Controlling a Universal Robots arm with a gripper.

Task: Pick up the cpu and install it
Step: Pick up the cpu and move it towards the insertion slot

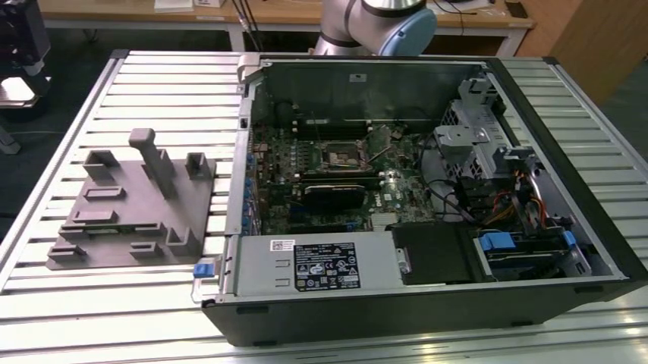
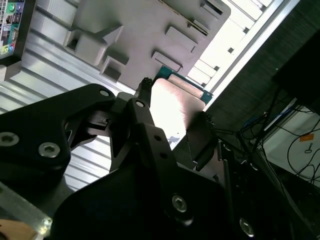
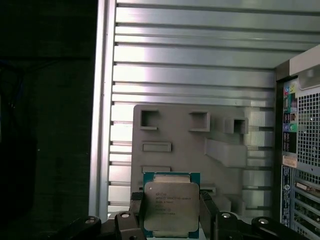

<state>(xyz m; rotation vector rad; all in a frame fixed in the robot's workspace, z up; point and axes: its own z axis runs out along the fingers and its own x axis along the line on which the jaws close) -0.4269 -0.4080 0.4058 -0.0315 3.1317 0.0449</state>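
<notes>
The cpu (image 3: 171, 206) is seen clamped in the tool (image 2: 176, 100), gripped on two opposite edges by the black fingers (image 3: 137, 214), so the tool is narrowed onto the chip w/ nothing else held. In the first wrist view the silver-grey metal top is turned toward the camera, w/ a green rim showing round it; in the second wrist view the chip is seen face-on btwn the two finger tips, its face washed out by glare. Behind the cpu in both wrist views the grey moulded tray (image 3: 175, 132) is seen lying on the slatted metal surface (image 1: 152, 76); the chip is held well above the tray, not touching it. In the exterior view the tray is placed on that view's left, just beside the open computer case (image 1: 426, 307), which is laid on its side w/ the board exposed. A square socket (image 1: 342, 157) w/ a metal frame is seen near the middle of the board, and a black ribbed heatsink (image 1: 338, 195) is sited just below it in that view. The arm (image 1: 377, 23) is seen rising behind the far wall of the case.
</notes>
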